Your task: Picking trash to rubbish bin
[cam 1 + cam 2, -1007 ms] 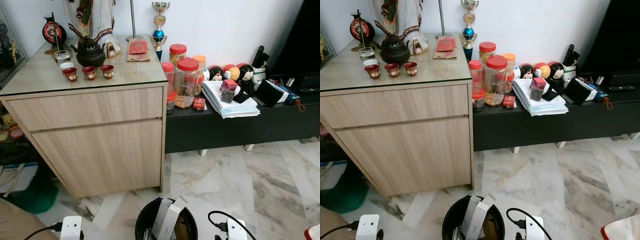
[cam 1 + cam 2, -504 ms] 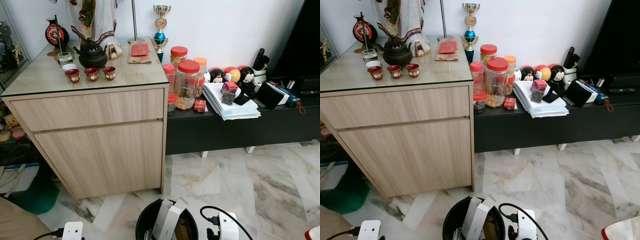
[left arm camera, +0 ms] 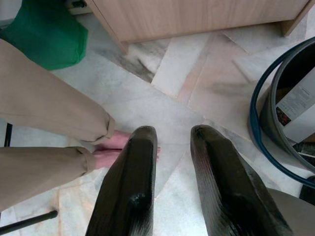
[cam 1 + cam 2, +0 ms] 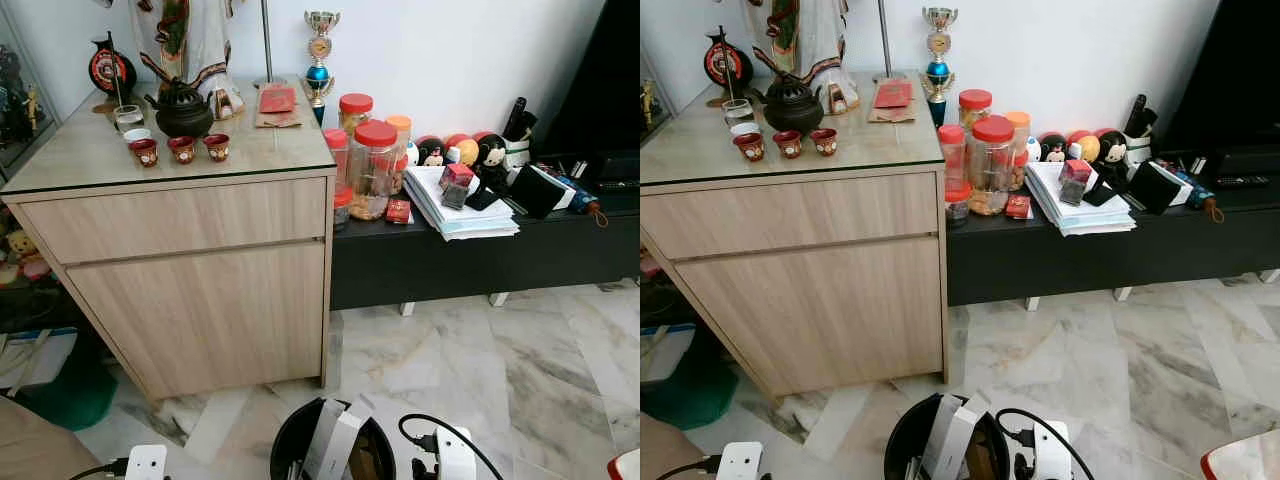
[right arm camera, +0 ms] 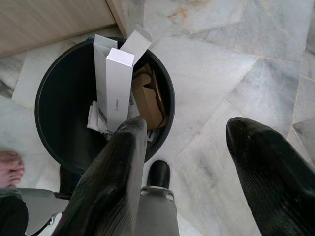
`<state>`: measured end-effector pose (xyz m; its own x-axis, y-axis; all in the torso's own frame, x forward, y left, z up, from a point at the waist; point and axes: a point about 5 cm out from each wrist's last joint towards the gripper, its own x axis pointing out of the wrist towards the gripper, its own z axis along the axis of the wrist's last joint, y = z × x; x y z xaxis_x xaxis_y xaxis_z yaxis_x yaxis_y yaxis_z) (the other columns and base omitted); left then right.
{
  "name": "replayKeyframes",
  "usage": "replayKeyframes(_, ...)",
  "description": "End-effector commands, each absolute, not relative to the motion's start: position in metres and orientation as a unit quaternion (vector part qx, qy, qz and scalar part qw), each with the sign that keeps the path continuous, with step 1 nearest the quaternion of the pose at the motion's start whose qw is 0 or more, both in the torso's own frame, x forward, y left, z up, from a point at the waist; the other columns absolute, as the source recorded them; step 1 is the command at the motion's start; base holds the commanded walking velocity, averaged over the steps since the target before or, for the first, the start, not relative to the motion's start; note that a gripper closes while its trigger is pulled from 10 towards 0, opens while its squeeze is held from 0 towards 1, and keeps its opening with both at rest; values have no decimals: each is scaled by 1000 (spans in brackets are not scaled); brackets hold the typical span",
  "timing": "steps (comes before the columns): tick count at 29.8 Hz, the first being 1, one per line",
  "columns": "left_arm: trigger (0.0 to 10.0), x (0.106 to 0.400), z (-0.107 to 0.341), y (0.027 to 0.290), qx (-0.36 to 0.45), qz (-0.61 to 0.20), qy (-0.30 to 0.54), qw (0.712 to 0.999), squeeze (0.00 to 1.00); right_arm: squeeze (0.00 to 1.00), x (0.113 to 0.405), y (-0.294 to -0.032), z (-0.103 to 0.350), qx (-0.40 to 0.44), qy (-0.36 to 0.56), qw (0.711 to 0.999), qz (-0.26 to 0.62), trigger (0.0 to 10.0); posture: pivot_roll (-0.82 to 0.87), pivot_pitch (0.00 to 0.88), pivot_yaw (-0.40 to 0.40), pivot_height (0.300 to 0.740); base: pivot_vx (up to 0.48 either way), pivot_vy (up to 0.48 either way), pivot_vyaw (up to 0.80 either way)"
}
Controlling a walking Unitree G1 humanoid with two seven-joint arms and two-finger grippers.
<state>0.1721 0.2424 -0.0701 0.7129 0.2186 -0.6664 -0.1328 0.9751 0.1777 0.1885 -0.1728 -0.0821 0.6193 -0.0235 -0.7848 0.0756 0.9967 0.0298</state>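
A round black rubbish bin (image 4: 292, 440) stands on the marble floor just in front of me. It holds tall white cartons (image 5: 119, 83) and brown cardboard (image 5: 147, 101). My right gripper (image 5: 187, 128) hangs above the bin's near rim (image 5: 54, 147), open wide, with nothing between its fingers (image 5: 113, 172). My left gripper (image 3: 172, 135) points at the bare floor beside the bin (image 3: 266, 93). Its fingers (image 3: 133, 177) stand a little apart around nothing. Both white wrist units (image 4: 146, 463) (image 4: 455, 455) flank the bin.
A wooden cabinet (image 4: 200, 260) with a tea set rises ahead. To its right, a low black bench (image 4: 480, 255) carries jars, papers and toys. A person's beige trouser legs (image 3: 44, 108) and bare foot (image 3: 115, 145) are close to my left gripper. A green bag (image 3: 44, 34) lies left.
The right wrist unit has drifted a little left towards the bin. The whole picture has shifted slightly with the camera. The bin and its contents have not moved.
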Motion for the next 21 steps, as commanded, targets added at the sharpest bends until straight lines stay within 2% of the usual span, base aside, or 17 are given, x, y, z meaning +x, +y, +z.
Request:
replayKeyframes(1, 10000, 171, -72, 241, 59, 94, 374, 921, 0, 0, 189, -172, -82, 30, 434, 900, -25, 10000, 56, 0, -25, 740, -240, 0, 0)
replayKeyframes(21, 10000, 168, -72, 244, 54, 104, 376, 919, 0, 0, 190, -167, -82, 30, 435, 900, -16, 10000, 68, 0, -26, 740, 0, 0, 0)
